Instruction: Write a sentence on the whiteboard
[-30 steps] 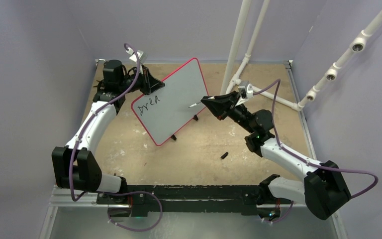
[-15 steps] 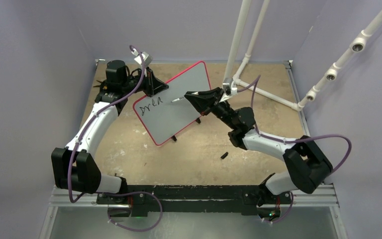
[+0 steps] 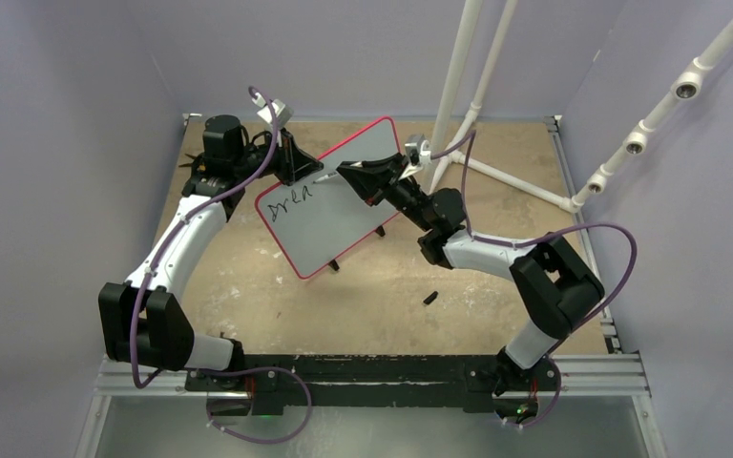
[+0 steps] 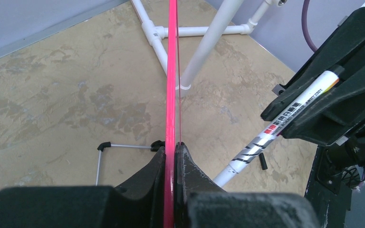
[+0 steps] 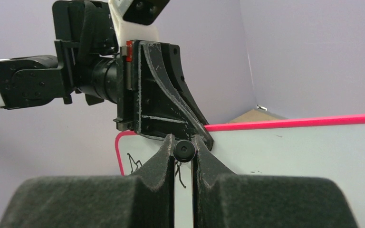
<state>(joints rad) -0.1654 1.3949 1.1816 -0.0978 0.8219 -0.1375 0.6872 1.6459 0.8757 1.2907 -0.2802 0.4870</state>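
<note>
1. Pipework (image 3: 455, 86) of white plastic rises from the far right part of the table (image 3: 391, 305), just behind the right arm's wrist.
2. A small black piece (image 3: 430, 298) lies alone on the tabletop, well apart from the board and nearer the arm bases.
3. The whiteboard (image 3: 344, 205) stands tilted over the far left-centre of the table, turned at an angle. A thin wire stand (image 4: 128, 146) shows beneath it in the left wrist view.
4. The sentence (image 3: 284, 198) reads roughly "Drea" in black and sits in the board's left corner.
5. The left gripper (image 4: 171, 154) is clamped on the board's upper left edge, with the red-pink rim pinched between its pads and seen edge-on.
6. The left arm runs up the left side of the table, elbow bent outward, forearm reaching to the far end.
7. The right gripper (image 5: 183, 145) is closed around a marker (image 4: 261, 142), whose round butt end shows between the fingers.
8. The marker's tip points at the board just right of the letters; whether it touches the face cannot be told.
9. The right arm is folded at the elbow, its forearm stretched leftward across the table to the board's upper part, close to the left gripper.
</note>
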